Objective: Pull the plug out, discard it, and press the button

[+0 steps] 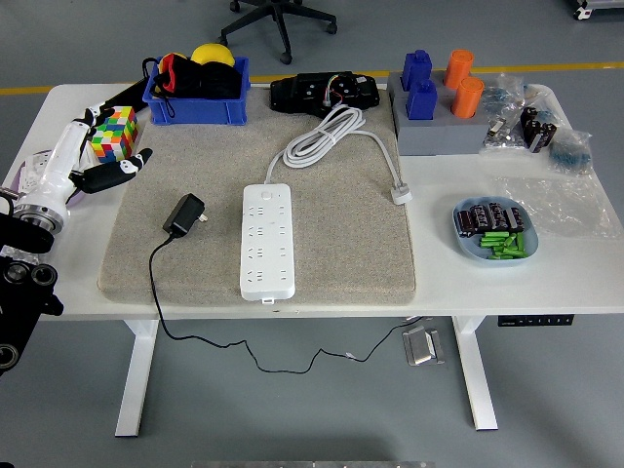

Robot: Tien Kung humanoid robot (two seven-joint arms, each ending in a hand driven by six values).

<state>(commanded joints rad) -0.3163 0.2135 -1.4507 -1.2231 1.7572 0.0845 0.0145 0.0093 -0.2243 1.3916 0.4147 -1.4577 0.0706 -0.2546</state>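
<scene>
A white power strip (267, 242) lies lengthwise on the grey mat (341, 244), with no plug in its sockets; its white cable (327, 136) coils behind it. A black plug adapter (183, 214) lies loose on the mat to the strip's left, its thin black cord (156, 302) trailing over the table's front edge. My left hand (97, 161) hovers at the table's left edge, beside the mat's far left corner, fingers spread and holding nothing. It is well apart from the adapter. The right arm does not show.
A colourful cube (114, 133) stands just behind my left hand. A blue bin (198, 102) and a black device (324, 94) sit at the back. Blue and orange blocks (437, 83) stand on a grey base back right. A blue bowl (494, 252) holds small parts at right.
</scene>
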